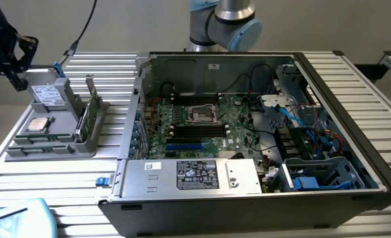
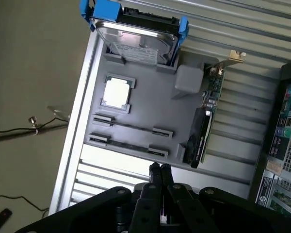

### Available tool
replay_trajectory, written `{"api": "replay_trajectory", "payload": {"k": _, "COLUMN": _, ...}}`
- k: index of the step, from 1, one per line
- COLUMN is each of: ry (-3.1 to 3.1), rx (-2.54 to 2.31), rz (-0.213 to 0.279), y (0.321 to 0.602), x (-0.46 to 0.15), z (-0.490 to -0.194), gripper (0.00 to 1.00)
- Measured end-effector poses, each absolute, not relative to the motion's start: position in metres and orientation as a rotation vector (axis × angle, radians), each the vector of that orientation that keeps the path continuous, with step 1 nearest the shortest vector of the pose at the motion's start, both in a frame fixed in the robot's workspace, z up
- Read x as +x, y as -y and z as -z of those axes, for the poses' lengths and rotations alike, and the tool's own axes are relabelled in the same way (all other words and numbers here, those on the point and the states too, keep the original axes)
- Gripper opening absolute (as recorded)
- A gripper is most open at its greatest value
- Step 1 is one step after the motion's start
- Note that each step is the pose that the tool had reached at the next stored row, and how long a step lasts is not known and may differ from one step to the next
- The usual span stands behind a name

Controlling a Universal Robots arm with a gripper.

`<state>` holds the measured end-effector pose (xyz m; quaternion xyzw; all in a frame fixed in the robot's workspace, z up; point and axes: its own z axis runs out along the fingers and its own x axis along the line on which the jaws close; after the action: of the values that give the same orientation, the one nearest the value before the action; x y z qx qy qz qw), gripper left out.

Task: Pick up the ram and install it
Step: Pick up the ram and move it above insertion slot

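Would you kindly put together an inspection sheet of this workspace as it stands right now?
Surface: ribbed metal table carrying a grey tray and an open computer case.
Job's things: ram, thin strips that seem to sit in the tray's long holders, not gripped; motherboard exposed.
Clutter: drive with blue clips, processor chip and upright expansion card, all on the tray.
Grippers: end effector shut, empty, near the tray.
Cables: black cable by the tray; blue cables inside the case.
Surroundings: arm base behind the case.

Hand (image 1: 17, 83) partly cut off at edge (arm (image 1: 225, 25) likewise)
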<state>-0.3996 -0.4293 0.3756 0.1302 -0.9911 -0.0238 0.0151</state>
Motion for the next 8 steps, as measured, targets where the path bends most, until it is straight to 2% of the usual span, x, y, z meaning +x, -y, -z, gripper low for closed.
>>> {"api": "replay_trajectory", "payload": {"k": 8, "ry": 3.043, "rx": 0.628, "rz": 0.07, "y": 0.4293, "x": -0.3996, "z": -0.3738, "gripper": 0.1}}
